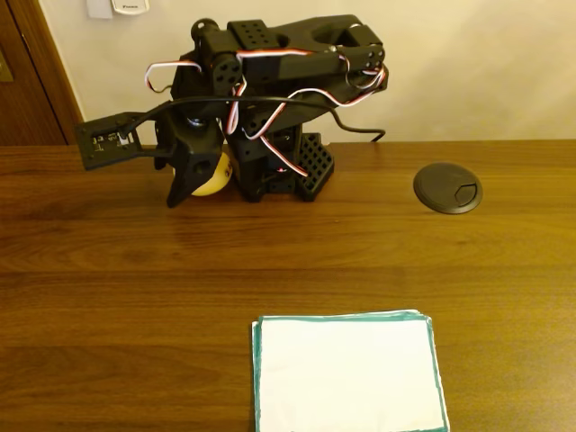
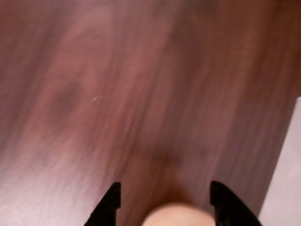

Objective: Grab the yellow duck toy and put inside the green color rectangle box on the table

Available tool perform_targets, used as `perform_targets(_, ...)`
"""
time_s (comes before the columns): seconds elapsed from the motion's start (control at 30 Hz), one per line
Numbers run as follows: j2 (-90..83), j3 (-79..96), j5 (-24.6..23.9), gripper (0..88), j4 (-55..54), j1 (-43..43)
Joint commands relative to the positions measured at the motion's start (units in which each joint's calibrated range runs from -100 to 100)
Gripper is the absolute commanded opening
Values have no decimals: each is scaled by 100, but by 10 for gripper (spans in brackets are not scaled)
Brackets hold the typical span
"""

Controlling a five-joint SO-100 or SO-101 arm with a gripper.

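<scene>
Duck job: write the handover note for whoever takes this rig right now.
Gripper: closed around the yellow duck toy, near the arm's base at the back left of the table in the fixed view; the wrist view shows the duck between the fingers.
Green-bordered white rectangle: front centre, nothing on it.
Done: duck grasped.
Left: carry it forward and right to the rectangle, set it inside the border, release.
</scene>
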Motion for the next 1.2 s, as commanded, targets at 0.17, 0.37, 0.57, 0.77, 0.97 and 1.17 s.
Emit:
perform_targets(0.17,-329,-380,230,276,-223,308)
perform_targets(0.37,876,-2119,122,276,910,430)
perform_targets(0.57,1234,-1800,-254,276,1174,596)
perform_targets(0.77,2020,-1172,-850,265,654,125)
perform_targets(0.97,1932,-954,-962,32,467,47)
perform_targets(1.17,553,-835,-874,3,612,21)
